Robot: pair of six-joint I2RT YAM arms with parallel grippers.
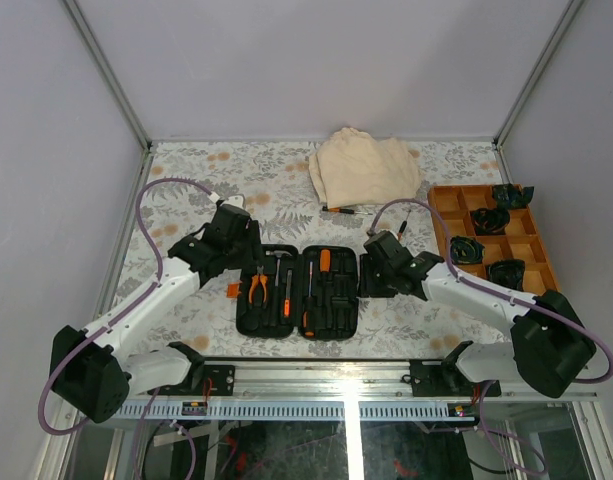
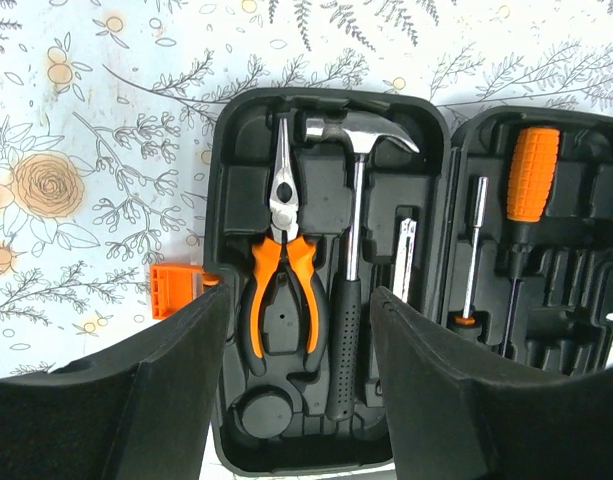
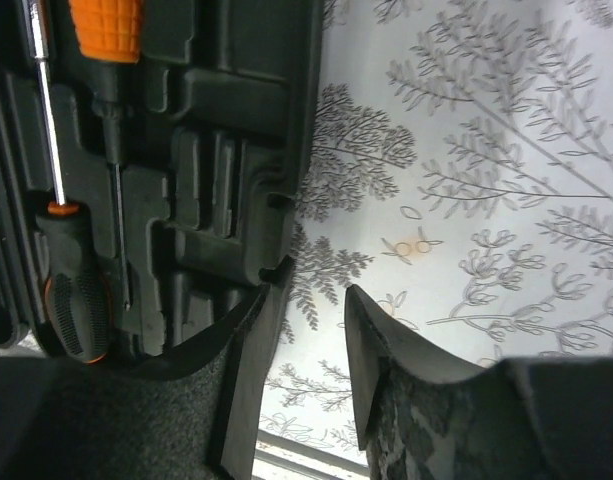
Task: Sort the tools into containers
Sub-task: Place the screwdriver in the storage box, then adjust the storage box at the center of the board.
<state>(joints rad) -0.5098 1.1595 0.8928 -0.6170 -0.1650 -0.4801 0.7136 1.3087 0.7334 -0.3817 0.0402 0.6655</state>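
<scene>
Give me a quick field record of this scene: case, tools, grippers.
case: black tool case, open flat
left half: pliers and hammer seated in slots
right half: orange-handled screwdriver, thinner driver beside it
loose: small screwdriver on the table by the beige cloth
left gripper: open, over the left half, holding nothing
right gripper: open, at the case's right edge, holding nothing
far right: wooden divided tray with black items
</scene>
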